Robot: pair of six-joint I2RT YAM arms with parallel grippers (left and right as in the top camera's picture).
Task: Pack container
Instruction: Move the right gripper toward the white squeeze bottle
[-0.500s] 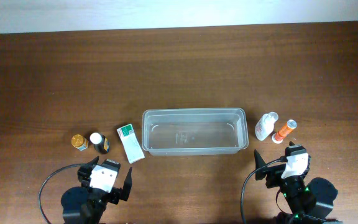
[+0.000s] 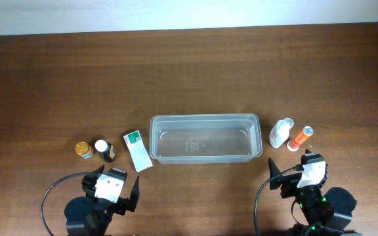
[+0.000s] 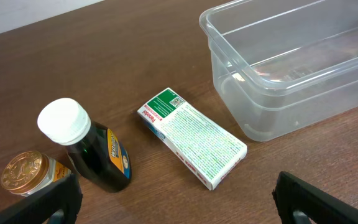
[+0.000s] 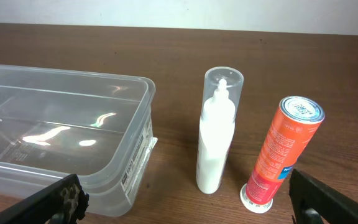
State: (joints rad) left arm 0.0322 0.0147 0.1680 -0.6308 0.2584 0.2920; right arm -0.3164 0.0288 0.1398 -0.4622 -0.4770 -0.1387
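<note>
The clear plastic container [image 2: 205,119] sits empty at the table's middle; it also shows in the left wrist view [image 3: 229,37] and the right wrist view [image 4: 129,124]. Left of it lie a white and green box [image 2: 137,150] [image 3: 194,137], a dark bottle with a white cap [image 2: 104,150] [image 3: 92,155] and a gold-lidded jar [image 2: 83,150] [image 3: 27,174]. Right of it stand a white spray bottle [image 2: 281,133] [image 4: 217,134] and an orange tube [image 2: 299,138] [image 4: 281,152]. My left gripper [image 2: 113,190] [image 3: 176,205] is open and empty, near the box. My right gripper [image 2: 299,176] [image 4: 188,205] is open and empty, near the bottles.
The brown wooden table [image 2: 189,72] ends at a pale wall along the far edge. Black cables loop beside both arm bases at the near edge.
</note>
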